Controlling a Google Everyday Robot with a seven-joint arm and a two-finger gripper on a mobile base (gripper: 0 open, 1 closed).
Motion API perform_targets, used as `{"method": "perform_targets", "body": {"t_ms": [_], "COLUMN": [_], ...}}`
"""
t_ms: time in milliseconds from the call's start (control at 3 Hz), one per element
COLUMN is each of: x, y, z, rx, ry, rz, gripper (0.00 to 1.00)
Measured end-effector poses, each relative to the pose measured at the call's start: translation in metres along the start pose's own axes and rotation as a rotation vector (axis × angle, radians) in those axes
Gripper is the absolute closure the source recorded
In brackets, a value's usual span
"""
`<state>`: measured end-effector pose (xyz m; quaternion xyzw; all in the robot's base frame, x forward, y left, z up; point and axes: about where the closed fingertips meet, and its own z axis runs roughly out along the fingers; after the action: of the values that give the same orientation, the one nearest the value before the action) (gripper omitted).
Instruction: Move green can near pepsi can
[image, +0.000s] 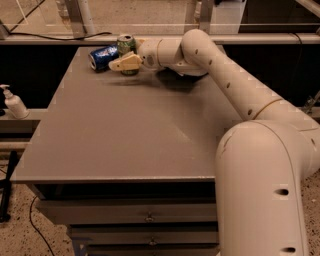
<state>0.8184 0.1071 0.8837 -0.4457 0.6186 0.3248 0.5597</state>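
The green can (125, 42) stands upright at the far left of the grey table (130, 135), its silver top showing. The pepsi can (103, 56) lies on its side just left of it, almost touching. My gripper (128, 54) reaches in from the right and is open at the green can. The near finger (124, 63) crosses the front of the can and hides its lower part. The can's base looks to be at or just above the table top.
A white pump bottle (13, 102) stands on a ledge left of the table. A rail and glass barrier (150, 20) run behind the far edge. My arm (235, 85) spans the table's right side. Drawers (145, 217) sit under the front edge.
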Motion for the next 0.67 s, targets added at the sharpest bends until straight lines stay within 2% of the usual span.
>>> {"method": "perform_targets", "body": {"t_ms": [333,667], "x": [0.001,-0.001], "y": [0.000,0.006], "z": [0.000,-0.017], "rx": [-0.001,0.003], "ry": [-0.001,-0.017], "rz": [0.000,-0.010], "gripper": [0.00,0.00]}}
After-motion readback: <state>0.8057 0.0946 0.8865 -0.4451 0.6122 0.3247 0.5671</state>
